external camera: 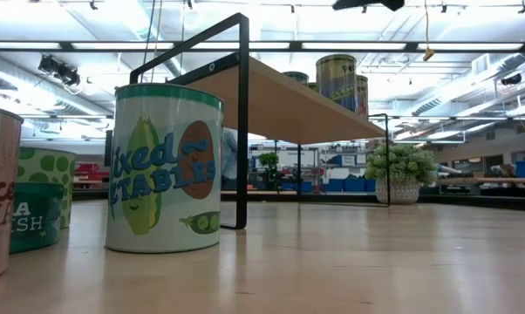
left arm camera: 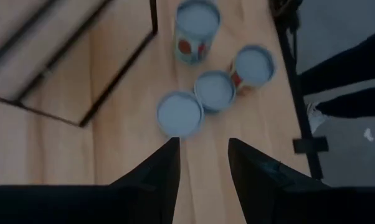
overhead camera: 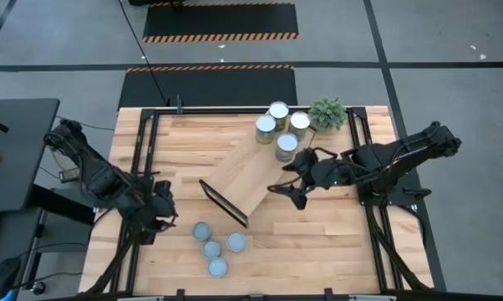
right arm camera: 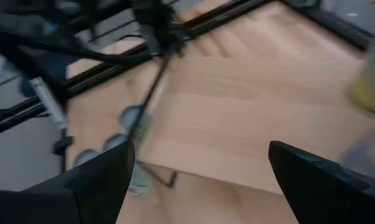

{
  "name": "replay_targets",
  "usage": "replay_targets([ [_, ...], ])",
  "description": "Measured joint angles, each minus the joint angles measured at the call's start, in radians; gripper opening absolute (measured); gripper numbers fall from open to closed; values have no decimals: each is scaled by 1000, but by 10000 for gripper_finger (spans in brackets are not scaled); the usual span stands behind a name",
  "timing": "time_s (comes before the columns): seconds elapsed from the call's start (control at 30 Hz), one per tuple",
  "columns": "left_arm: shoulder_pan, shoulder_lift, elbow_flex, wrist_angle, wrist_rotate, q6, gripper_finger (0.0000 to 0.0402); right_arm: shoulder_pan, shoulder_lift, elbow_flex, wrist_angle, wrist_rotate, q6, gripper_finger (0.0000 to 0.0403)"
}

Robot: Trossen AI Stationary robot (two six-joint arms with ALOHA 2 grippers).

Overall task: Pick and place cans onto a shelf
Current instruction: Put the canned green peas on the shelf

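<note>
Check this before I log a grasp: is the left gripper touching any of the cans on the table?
Apart. The left wrist view shows bare table between the left gripper and the nearest can.

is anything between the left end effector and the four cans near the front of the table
Nothing visible. In the left wrist view only bare tabletop lies between the left end effector and the nearest can. The other three cans sit just beyond it, and the shelf stands off to one side of that path.

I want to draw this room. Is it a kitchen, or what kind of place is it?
Probably a robot lab or workshop, not a kitchen. Striped hazard tape marks the grey floor, long ceiling lights run overhead, and two robot arms sit at a wooden table with cans and a shelf.
</note>
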Motion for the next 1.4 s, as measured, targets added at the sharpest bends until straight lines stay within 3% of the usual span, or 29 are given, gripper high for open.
replay_targets([
  [0.27,-81,1,-172,190,-3,-111,141,58,120,0,188,-81,4,363],
  [0.57,-196,1,-295,288,-1,-312,142,106,268,0,451,-75,7,344],
  [0.7,-229,2,-344,299,-30,-438,147,130,322,63,426,-28,-16,338],
  [0.83,-226,2,-381,367,-81,-458,183,144,368,140,348,2,-46,332],
  [1.1,-173,86,-405,454,-123,-351,300,173,394,189,276,18,-69,327],
  [1.27,-130,185,-405,452,-176,-342,333,179,398,187,277,21,-47,327],
  [1.4,-95,268,-405,472,-150,-336,354,184,398,187,275,21,-27,327],
])
